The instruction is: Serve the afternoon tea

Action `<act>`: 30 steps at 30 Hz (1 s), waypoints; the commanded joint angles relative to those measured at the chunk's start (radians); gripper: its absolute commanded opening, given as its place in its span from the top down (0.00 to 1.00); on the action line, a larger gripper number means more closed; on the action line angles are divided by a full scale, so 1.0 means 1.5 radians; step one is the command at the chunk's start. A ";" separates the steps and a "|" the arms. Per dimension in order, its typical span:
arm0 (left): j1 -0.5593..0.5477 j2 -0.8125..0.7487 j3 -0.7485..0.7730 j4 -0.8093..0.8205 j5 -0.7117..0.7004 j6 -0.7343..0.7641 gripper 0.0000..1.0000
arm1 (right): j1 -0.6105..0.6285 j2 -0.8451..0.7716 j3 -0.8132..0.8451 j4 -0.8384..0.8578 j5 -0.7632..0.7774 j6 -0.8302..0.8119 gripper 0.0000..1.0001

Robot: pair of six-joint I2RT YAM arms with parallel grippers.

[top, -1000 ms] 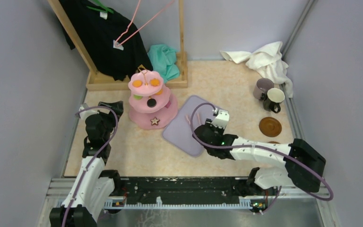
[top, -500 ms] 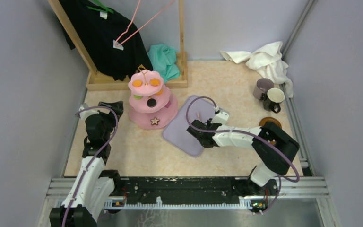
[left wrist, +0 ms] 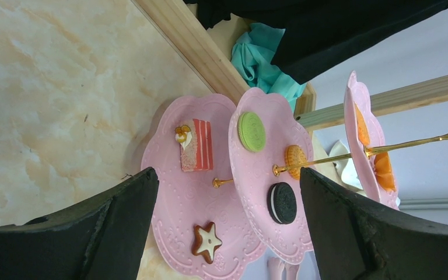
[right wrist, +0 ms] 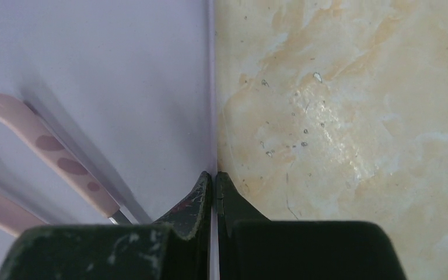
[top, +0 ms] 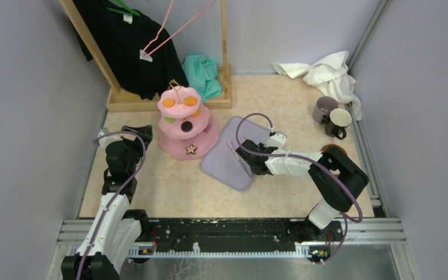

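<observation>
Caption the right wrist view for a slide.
Right gripper shut at the lilac tray's edge, pink-handled cutlery on the tray.

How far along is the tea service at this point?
Done: toy sweets sit on the pink stand. In hand: the right gripper is shut at the edge of the lilac tray, apparently pinching it, beside the pink-handled cutlery; the left gripper hangs open facing the stand. Left: the mauve mug, cream mug and a brown saucer sit off to the right, not laid out.

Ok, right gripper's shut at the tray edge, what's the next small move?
Probably a slow, level drag of the lilac tray: the right gripper looks shut on its rim, and the pink-handled cutlery lies loose on it.
</observation>
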 commanded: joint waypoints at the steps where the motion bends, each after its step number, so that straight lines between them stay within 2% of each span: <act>1: 0.001 -0.003 -0.004 0.020 0.003 -0.002 0.04 | -0.039 0.006 -0.018 0.027 -0.040 -0.054 1.00; 12: 0.001 -0.003 -0.003 0.020 0.002 -0.001 0.04 | -0.154 -0.036 0.019 0.032 -0.058 -0.183 1.00; 16: 0.001 -0.003 0.001 0.014 -0.002 0.001 0.04 | -0.203 -0.024 0.049 0.068 -0.096 -0.273 1.00; 21: 0.002 -0.001 0.004 0.008 -0.009 0.004 0.04 | -0.252 0.027 0.138 0.088 -0.113 -0.409 1.00; 30: 0.002 -0.007 0.009 0.001 -0.018 0.008 0.04 | -0.341 0.199 0.306 0.147 -0.166 -0.578 1.00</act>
